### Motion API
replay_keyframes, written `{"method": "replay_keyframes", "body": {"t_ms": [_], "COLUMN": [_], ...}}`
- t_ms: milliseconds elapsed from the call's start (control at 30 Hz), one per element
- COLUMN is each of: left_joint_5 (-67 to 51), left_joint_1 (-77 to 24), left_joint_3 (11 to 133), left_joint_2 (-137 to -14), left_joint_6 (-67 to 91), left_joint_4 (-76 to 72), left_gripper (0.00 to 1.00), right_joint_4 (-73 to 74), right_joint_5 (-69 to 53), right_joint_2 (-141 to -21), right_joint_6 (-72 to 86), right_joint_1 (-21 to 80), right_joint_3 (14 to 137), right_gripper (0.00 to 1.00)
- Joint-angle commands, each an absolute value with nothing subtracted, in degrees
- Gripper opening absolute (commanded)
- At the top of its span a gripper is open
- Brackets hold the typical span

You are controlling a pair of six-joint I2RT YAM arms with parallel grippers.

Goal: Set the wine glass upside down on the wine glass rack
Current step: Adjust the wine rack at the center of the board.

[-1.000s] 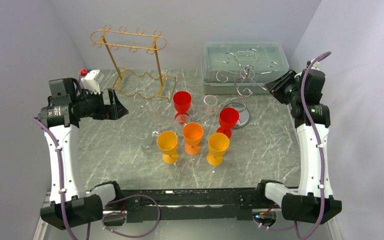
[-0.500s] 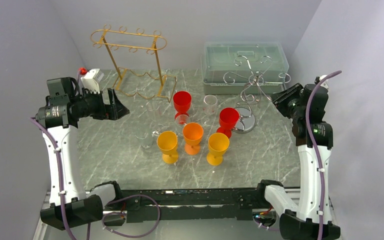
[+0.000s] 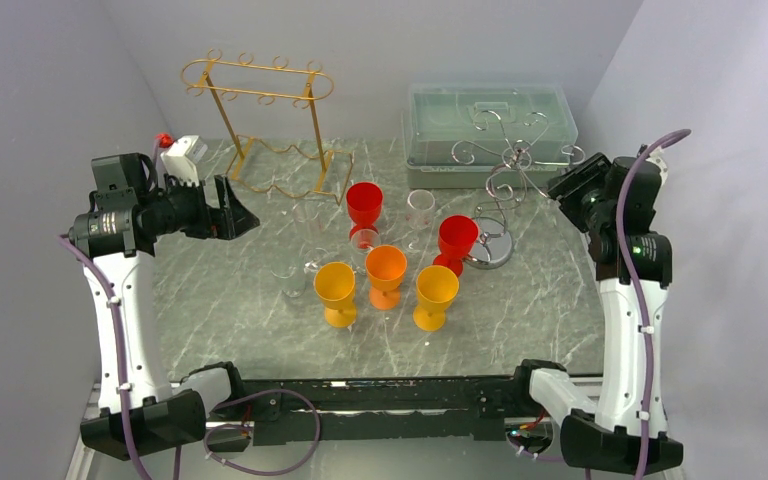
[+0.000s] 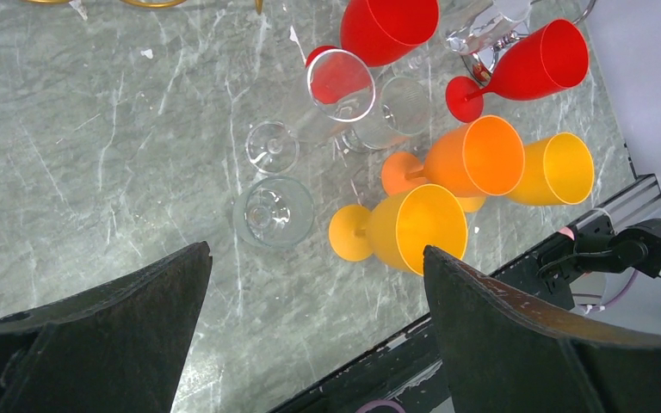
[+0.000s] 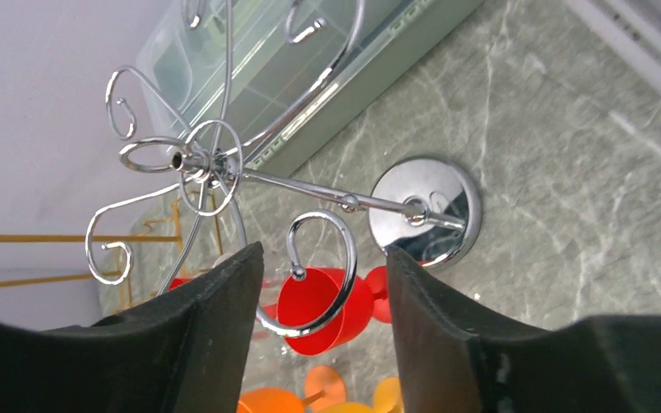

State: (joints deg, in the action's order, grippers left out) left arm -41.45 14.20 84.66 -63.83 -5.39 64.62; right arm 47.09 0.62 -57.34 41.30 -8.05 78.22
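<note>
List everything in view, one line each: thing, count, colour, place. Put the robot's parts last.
Table: one, grey marble, under everything.
Gold rack: one, gold, back left.
Silver rack: one, chrome, back right, before the box.
Box: one, clear, back right.
Red goblets: two, red, centre.
Orange goblet: one, orange, centre.
Yellow goblets: two, yellow, flanking the orange one.
Clear glasses: at least four, clear, among the goblets.
White device: one, white, back left.
Left gripper: one, black, open, over the left side.
Right gripper: one, black, open, beside the silver rack.
</note>
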Motion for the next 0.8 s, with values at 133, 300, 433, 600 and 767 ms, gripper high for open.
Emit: {"method": "replay_keyframes", "body": {"t_ms": [133,300,433,600,767], "left_joint_5": [-43.64,-43.5,-43.84,-43.07,-41.87], "left_joint_1": [14.4,14.27,14.33,14.14,14.07], "left_joint_3": [86.37,85.38,85.1,84.66,84.04], "left_joint_2": [-64.47,-65.07,-65.67,-66.88,-67.8], "left_joint_6": [-7.76,-8.11,-7.92,-8.45,-9.5], "left_joint_4": [66.23,65.95,65.75,65.98,67.05], "left_gripper": [0.99,0.99,0.99,0.99,0.99], "right_joint_4": [47.63,49.82,50.32,51.09,51.87], "right_joint_5": [7.64,6.61,1.18,-4.13,0.53], "right_joint_2": [-52.41,-50.82,-49.58,-51.82,-57.52], "right_joint_6": [37.22,35.24,33.85,30.7,29.2], "right_joint_1": [-7.73,-6.96,-5.65,-2.82,9.7], "right_joint_3": [84.94,88.74,89.61,91.09,96.19], "right_gripper": [0.73,0.81,0.83,0.84,0.84]}}
